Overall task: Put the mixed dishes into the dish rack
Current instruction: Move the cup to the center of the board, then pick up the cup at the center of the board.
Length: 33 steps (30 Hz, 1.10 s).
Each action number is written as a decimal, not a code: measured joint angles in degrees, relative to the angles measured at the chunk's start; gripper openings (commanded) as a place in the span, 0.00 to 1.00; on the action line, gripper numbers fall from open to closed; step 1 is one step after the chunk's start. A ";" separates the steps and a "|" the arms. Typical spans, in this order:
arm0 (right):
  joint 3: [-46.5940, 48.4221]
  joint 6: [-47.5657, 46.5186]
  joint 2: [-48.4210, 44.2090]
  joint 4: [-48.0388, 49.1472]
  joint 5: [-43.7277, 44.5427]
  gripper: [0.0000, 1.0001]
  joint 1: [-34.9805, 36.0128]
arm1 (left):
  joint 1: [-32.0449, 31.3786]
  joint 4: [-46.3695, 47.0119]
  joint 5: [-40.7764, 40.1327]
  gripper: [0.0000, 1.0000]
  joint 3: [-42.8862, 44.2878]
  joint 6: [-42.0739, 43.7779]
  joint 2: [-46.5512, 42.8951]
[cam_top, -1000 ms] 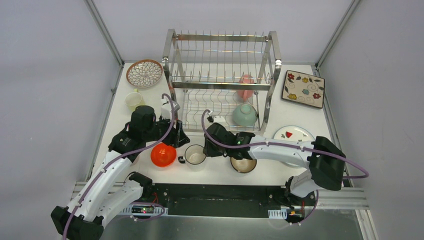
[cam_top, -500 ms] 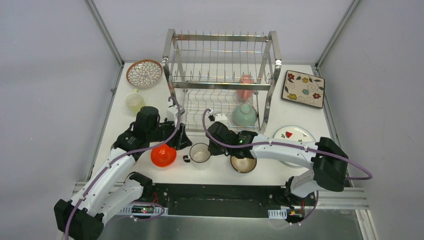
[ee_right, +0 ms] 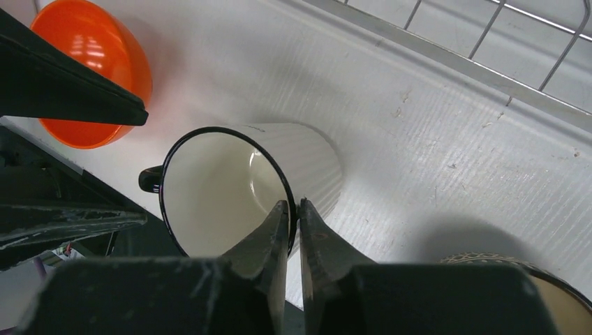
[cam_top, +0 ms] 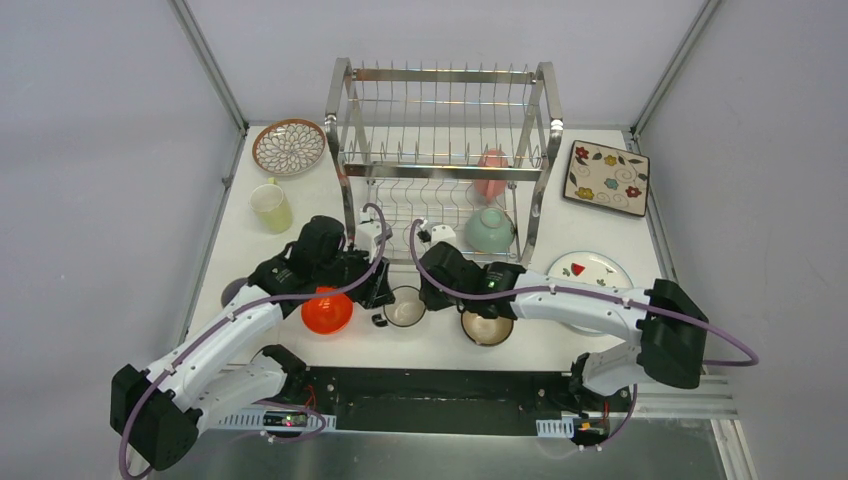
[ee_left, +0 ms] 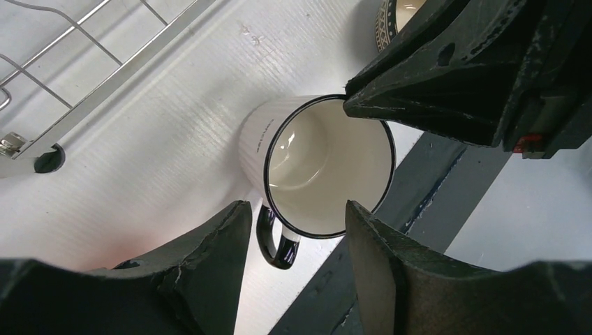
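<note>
We see bright, even overhead light — only soft shadows fall on the white table [cam_top: 600, 225]. Glare spots the white mug [ee_left: 328, 174] inside, and both wrist views go soft in the close foreground.

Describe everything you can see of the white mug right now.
The white mug looks enamel-like: ribbed white outside, glossy cream inside, thin black rim, small black handle. It is empty and upright near the table's front edge, between the orange bowl and the brown bowl. The right hand is shut on its rim, one finger inside, one outside. The left hand hangs open above it, not touching.
</note>
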 measured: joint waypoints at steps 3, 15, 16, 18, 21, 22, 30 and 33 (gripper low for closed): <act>-1.09 0.04 -1.38 1.16 0.37 0.22 0.00 | -0.57 0.02 -0.81 0.54 0.02 0.26 -0.57; -9.49 2.91 -19.04 3.67 5.14 0.47 -0.09 | -8.98 -0.13 -4.57 0.52 2.14 4.70 -0.50; -10.25 3.26 -20.59 3.67 5.68 0.47 -0.09 | -9.79 -0.13 -4.57 0.52 2.36 5.27 -0.37; -12.24 3.98 -24.52 3.69 7.17 0.48 -0.09 | -11.85 -0.17 -4.52 0.53 2.97 7.17 0.11; -13.84 4.85 -28.87 3.65 8.74 0.49 -0.09 | -14.88 -0.17 -4.48 0.52 3.76 9.73 1.20; -14.21 5.03 -30.14 3.63 9.27 0.49 -0.09 | -16.00 -0.15 -4.48 0.52 4.02 10.60 1.81; -16.61 6.38 -35.50 3.67 11.82 0.50 -0.09 | -23.39 -0.20 -6.14 0.53 5.09 14.69 7.82; -16.92 6.64 -36.06 3.65 12.20 0.50 -0.09 | -24.98 -0.17 -7.54 0.52 5.09 16.31 9.88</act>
